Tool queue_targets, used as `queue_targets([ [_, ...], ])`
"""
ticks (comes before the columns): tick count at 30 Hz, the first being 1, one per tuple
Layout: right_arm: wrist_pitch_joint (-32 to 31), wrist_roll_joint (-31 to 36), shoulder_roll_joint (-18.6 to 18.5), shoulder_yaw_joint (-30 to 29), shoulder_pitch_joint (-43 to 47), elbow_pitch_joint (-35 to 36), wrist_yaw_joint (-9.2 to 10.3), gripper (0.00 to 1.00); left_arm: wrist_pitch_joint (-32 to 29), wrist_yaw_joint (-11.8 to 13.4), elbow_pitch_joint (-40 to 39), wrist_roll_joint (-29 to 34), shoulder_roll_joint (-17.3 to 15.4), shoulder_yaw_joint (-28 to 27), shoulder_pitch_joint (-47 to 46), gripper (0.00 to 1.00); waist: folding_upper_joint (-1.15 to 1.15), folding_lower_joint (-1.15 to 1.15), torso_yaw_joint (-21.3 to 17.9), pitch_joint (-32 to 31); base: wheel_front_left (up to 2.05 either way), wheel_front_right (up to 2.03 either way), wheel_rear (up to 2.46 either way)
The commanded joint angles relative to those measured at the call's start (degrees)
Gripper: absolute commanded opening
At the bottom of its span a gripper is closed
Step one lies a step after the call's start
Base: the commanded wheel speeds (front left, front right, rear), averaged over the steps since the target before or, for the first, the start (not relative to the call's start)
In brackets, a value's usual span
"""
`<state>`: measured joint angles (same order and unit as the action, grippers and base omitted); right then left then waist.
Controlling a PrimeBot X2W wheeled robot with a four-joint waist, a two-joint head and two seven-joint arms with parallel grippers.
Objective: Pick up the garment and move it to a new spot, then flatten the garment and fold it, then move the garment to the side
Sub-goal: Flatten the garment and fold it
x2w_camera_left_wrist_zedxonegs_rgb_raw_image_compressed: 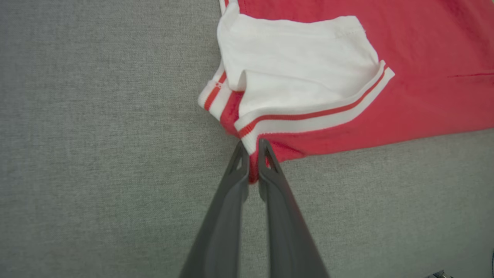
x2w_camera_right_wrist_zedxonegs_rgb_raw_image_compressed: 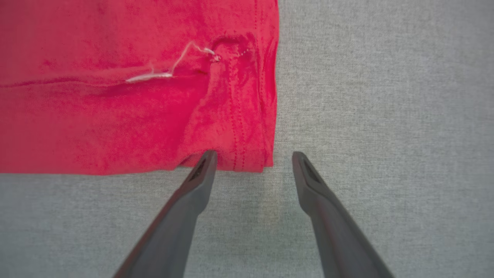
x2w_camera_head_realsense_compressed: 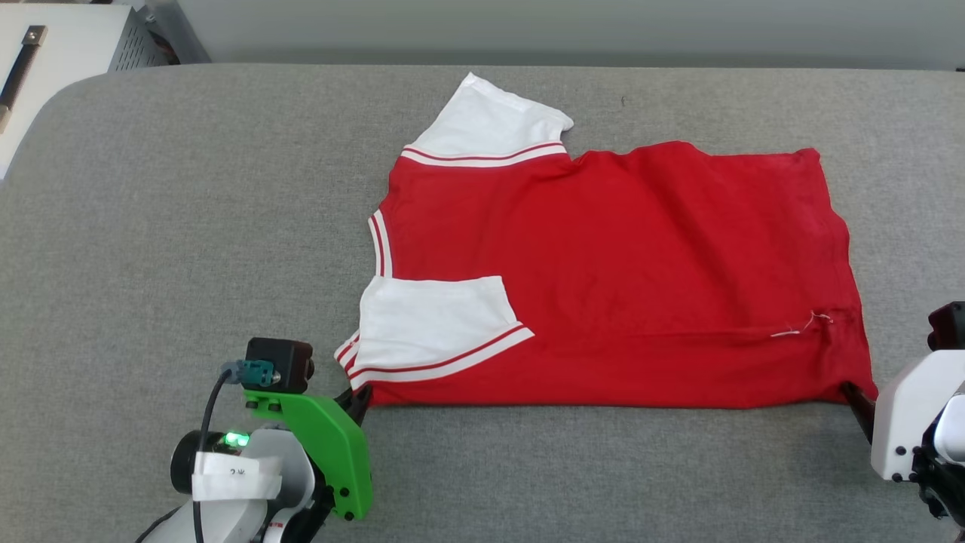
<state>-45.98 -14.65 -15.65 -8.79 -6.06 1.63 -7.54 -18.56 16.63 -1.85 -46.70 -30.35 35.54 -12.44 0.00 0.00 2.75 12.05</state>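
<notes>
Red garment [x2w_camera_head_realsense_compressed: 618,279] stretches left-right, neckline [x2w_camera_head_realsense_compressed: 379,245] left.

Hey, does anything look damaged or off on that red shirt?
Yes: a loose white thread trails from the side seam near the garment's hem corner, just ahead of the open right gripper. It looks like stitching coming undone.

Red garment [x2w_camera_head_realsense_compressed: 618,279] w/ white sleeves lies flat on grey surface [x2w_camera_head_realsense_compressed: 188,226], collar end to the left, near sleeve folded in over the red. The left gripper [x2w_camera_head_realsense_compressed: 360,400] has jaws at garment's near-left corner; the right gripper [x2w_camera_head_realsense_compressed: 856,396] at its near-right corner.
</notes>
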Motion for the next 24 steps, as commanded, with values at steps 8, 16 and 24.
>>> queue_targets([
  [8,0.26,2.48,0.65,0.10,-4.01,-7.84,0.05,1.00,-0.72,0.85,-3.67,1.51,-0.77,0.39,-0.50,0.00,0.00,0.00,1.46,3.00,0.00,0.00,0.00],
  [16,-1.14,0.46,1.66,1.32,-3.78,-11.93,0.05,0.00,-1.21,0.69,-2.60,1.13,-0.92,0.69,-0.42,0.00,0.00,0.00,1.52,3.22,0.00,0.00,0.00],
  [24,0.87,-0.17,0.43,0.76,-3.59,-12.48,0.05,0.00,-2.46,1.05,-0.75,0.17,-1.82,0.97,1.26,0.00,0.00,0.00,0.61,0.57,0.00,0.00,0.00],
])
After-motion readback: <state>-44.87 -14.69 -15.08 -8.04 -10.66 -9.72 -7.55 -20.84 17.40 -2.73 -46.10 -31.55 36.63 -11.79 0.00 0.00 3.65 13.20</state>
